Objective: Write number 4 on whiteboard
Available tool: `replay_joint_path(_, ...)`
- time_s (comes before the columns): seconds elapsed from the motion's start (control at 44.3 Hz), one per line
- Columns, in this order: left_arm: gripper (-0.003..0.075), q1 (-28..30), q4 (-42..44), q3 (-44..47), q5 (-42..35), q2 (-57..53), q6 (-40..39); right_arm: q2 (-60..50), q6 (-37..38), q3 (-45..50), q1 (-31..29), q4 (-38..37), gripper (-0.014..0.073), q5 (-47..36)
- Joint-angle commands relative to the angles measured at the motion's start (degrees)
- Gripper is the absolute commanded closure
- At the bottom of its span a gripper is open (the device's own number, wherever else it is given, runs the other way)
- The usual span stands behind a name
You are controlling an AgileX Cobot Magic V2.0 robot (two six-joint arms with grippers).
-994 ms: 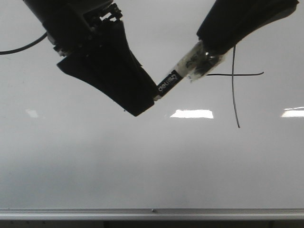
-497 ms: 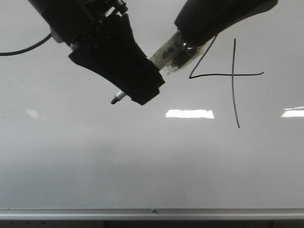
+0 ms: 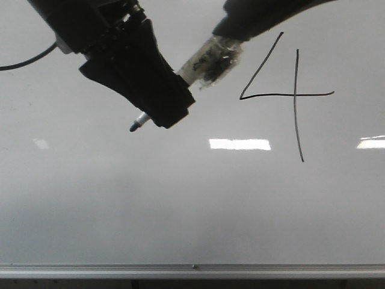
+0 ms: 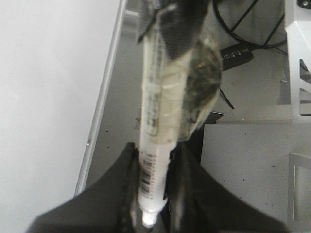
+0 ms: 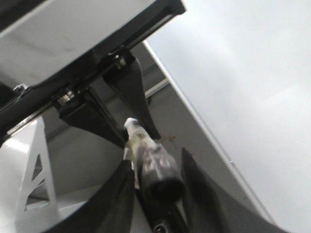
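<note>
We see the 4 [image 3: 283, 96] drawn in thin black lines on the upper right of the whiteboard [image 3: 192, 211]. Only one of our pincers grips the marker [image 3: 207, 63]: the left pincer [image 3: 171, 111] is clenched near its tip end, dark tip poking out below, and the right pincer [image 3: 225, 27] is loose around its taped rear end.

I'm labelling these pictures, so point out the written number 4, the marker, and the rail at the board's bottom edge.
number 4 [image 3: 295, 94]: front view, where its strokes cross.
marker [image 3: 136, 125]: front view, dark tip.
rail [image 3: 192, 270]: front view, middle of the strip.
</note>
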Motion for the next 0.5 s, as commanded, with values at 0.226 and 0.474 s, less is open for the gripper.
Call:
replay_joint_path(0.226,0.0741,14.2,10.28,1.76,-9.18,-5.17,-19.2,-21.01,-0.22,9.7,-12.08,1.5,0.0519,-12.08)
replay_joint_path(0.474,0.0741,24.54,48.84,8.35,-19.13,-10.73,-62.44,-33.53,-0.22,20.5,-13.41,1.5,0.0699,-18.78)
